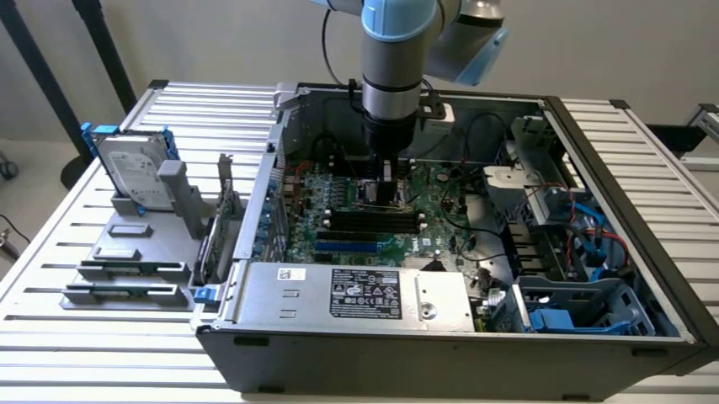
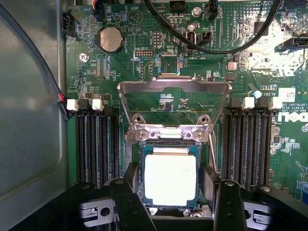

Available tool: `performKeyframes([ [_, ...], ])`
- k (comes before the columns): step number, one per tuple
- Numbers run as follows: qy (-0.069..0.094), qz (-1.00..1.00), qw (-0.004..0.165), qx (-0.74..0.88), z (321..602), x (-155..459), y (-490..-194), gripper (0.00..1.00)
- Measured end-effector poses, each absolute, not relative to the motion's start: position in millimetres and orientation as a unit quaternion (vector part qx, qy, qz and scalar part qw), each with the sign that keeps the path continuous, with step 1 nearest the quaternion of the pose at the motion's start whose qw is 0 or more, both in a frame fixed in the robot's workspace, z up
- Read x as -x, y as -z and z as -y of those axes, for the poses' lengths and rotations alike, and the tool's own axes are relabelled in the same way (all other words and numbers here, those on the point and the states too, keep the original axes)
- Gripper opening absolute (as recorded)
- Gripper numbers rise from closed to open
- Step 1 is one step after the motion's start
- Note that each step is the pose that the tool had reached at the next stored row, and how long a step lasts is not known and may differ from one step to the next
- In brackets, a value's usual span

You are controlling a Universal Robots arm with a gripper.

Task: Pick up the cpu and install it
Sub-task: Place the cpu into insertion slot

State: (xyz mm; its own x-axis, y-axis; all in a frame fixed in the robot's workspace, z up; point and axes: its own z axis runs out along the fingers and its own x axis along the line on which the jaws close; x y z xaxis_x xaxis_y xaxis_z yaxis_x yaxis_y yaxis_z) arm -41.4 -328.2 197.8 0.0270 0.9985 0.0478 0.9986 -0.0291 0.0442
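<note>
Placement stage of the CPU installation. In the exterior view the arm reaches straight down into the open computer case, which lies on its side on the slatted worktop; the end effector hangs just above the motherboard, near the memory slots. To the exterior view's left, right beside the case, a grey parts holder carries the hard drive upright.

The wrist view looks down between the two dark fingers. The cpu lies flat in its socket, metal top upward and edges square to the socket frame. The fingers stand spread wide, one on each side of the chip; nothing is held between them. Whether the pads touch the chip's pale edge cannot be told. The socket's load plate is folded back beyond the socket — not yet lowered over the chip.

Judgement: the pick and carry are done and the chip appears seated, so the step in hand is the letting-go at the socket; the installation is not complete while the plate stands open. Whatever move follows calls for a straight vertical line — the fingers flank the chip closely, and any sideways drift could nudge it off its seat or scrape the socket frame.
</note>
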Motion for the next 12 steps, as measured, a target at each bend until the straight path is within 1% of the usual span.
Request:
performKeyframes([
  [12,0.032,0.697,0.002,0.717,328.1,43.9,-207.6,0.63],
])
